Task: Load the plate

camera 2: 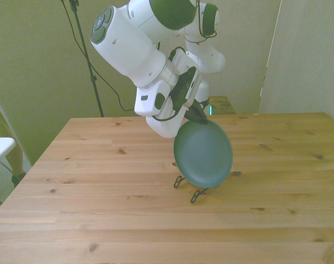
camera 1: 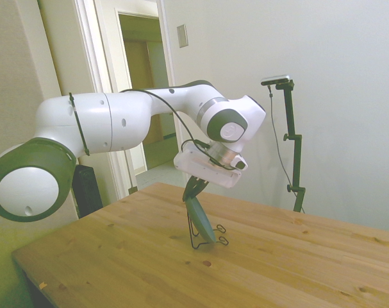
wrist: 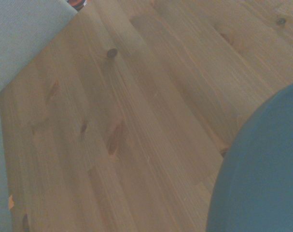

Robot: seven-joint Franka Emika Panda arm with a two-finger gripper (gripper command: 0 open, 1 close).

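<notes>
Bare wooden tabletop (camera 2: 100, 220) up front; round dark teal-green plate (camera 2: 203, 154) stands on edge mid-table, bottom rim coming down into the small black wire rack (camera 2: 190, 190). White two-finger gripper (camera 2: 195, 113) is clamped on the plate's top rim, so the plate hangs straight below it, face tilted slightly off vertical. Not quite seated yet, I'd say; next move is likely lowering it a little further, still gripped

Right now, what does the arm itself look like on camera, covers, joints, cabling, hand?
The arm has glossy white rounded shells with dark grey-green bands and caps at the joints. A thin black cable loops along it to the wrist. The gripper has a white boxy body with dark fingers; a black block sits on its side in the front view.
</notes>
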